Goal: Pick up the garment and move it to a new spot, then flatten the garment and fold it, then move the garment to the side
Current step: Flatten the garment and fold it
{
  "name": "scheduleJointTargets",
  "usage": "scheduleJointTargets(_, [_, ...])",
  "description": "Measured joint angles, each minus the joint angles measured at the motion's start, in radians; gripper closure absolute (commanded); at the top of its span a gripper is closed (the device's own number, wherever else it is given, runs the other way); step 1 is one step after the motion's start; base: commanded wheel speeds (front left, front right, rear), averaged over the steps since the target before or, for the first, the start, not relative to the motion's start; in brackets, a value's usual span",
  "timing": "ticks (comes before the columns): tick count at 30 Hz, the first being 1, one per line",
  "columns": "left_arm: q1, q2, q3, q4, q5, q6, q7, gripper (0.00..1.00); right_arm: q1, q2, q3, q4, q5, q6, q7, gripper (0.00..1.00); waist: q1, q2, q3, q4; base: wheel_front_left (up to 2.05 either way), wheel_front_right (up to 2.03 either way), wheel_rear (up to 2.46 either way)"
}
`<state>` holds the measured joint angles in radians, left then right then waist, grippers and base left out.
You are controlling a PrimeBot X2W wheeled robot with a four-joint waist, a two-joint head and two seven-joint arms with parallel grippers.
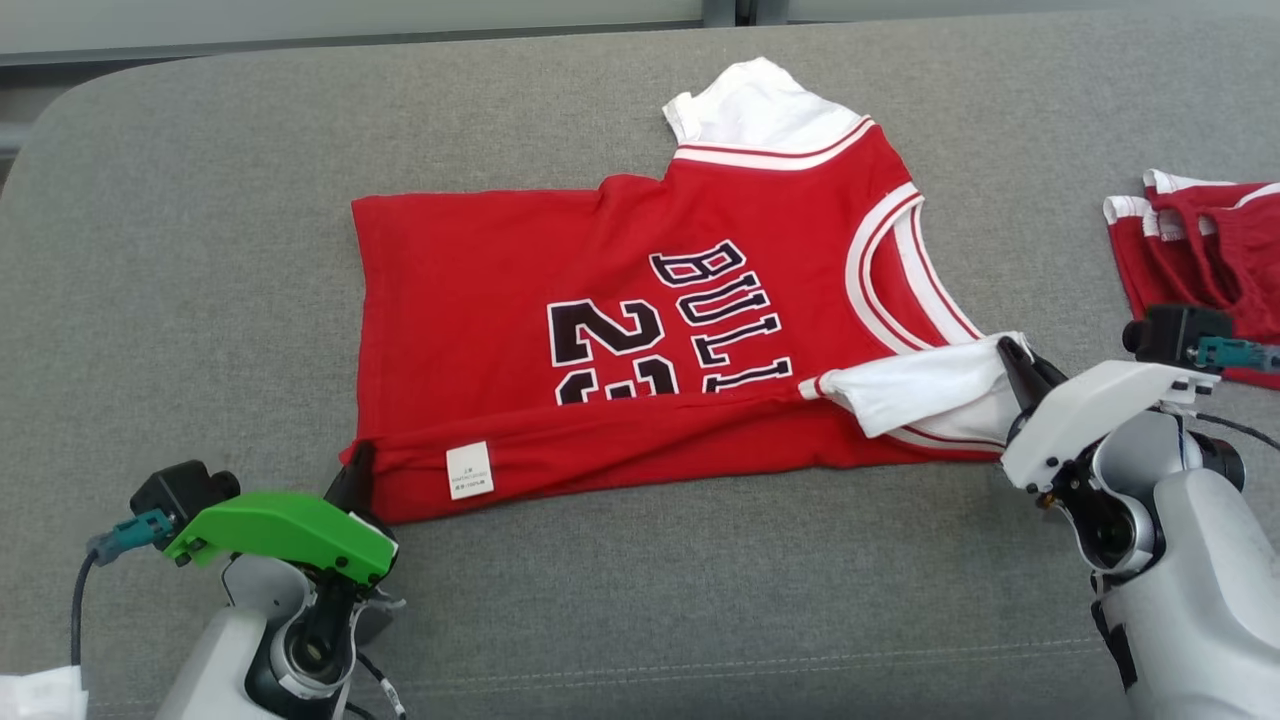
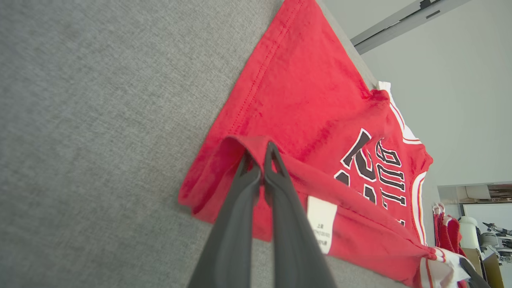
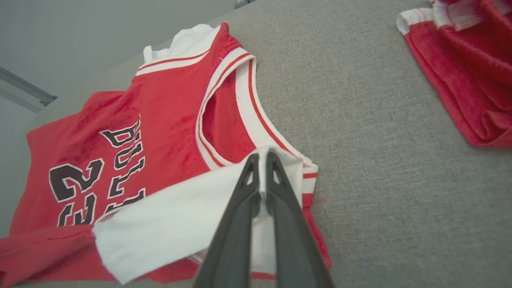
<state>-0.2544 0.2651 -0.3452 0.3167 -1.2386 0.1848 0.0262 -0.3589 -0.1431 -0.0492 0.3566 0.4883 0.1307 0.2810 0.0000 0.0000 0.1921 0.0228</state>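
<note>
Fold was in hand: my left tool [image 1: 358, 468] pinched the jersey [image 1: 620, 300] at seven o'clock, my right tool [image 1: 1012, 358] its white sleeve [image 1: 930, 390] at four. Next, I judged, both tools were to open and let the jersey go.

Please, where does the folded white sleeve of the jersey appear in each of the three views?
Head view: sleeve right of centre, pinched by the right hand.
Left wrist view: sleeve in the bottom right corner.
Right wrist view: sleeve at lower centre, in that hand's grip.
Shared landmark: the black lettering on the jersey.
</note>
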Motion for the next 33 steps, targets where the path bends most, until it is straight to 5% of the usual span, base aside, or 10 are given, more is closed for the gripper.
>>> scheduleJointTargets(13, [-0.153, -0.018, -0.021, 0.150, 0.032, -0.028, 0.011, 1.00, -0.210, -0.020, 0.065, 0.279, 0.001, 0.000, -0.047, 1.00, 0.0000, 0.0000, 0.058, 0.000, 0.00, 0.00, 0.00])
scheduleJointTargets(14, [-0.161, -0.018, -0.023, 0.159, 0.035, -0.028, 0.014, 1.00, -0.218, -0.020, 0.070, 0.292, 0.002, 0.000, -0.054, 0.83, 0.0000, 0.0000, 0.060, 0.000, 0.00, 0.00, 0.00])
scheduleJointTargets(15, [-0.168, -0.017, -0.026, 0.168, 0.041, -0.028, 0.013, 0.92, -0.226, -0.020, 0.074, 0.306, 0.003, 0.000, -0.058, 0.53, 0.0000, 0.0000, 0.061, -0.001, 0.00, 0.00, 0.00])
scheduleJointTargets(16, [-0.174, -0.016, -0.026, 0.175, 0.043, -0.028, 0.013, 0.72, -0.233, -0.020, 0.079, 0.317, 0.005, 0.000, -0.065, 0.11, 0.0000, 0.0000, 0.062, -0.002, 0.00, 0.00, 0.00])
scheduleJointTargets(17, [-0.180, -0.014, -0.027, 0.179, 0.045, -0.032, 0.011, 0.54, -0.242, -0.020, 0.084, 0.325, 0.009, 0.000, -0.074, 0.00, 0.0000, 0.0000, 0.063, -0.003, 0.00, 0.00, 0.00])
scheduleJointTargets(18, [-0.186, -0.012, -0.028, 0.181, 0.053, -0.036, 0.006, 0.09, -0.250, -0.021, 0.090, 0.331, 0.012, 0.000, -0.084, 0.00, 0.0000, 0.0000, 0.063, -0.004, 0.00, 0.00, 0.00])
scheduleJointTargets(19, [-0.192, -0.007, -0.031, 0.180, 0.058, -0.037, 0.001, 0.00, -0.260, -0.022, 0.094, 0.335, 0.016, 0.000, -0.093, 0.00, 0.0000, 0.0000, 0.062, -0.005, 0.00, 0.00, 0.00])
scheduleJointTargets(33, [-0.101, 0.054, -0.054, 0.053, 0.131, -0.051, -0.091, 0.00, -0.262, -0.078, 0.125, 0.267, 0.094, 0.000, -0.249, 0.00, 0.0000, 0.0000, 0.026, -0.008, 0.00, 0.00, 0.00])
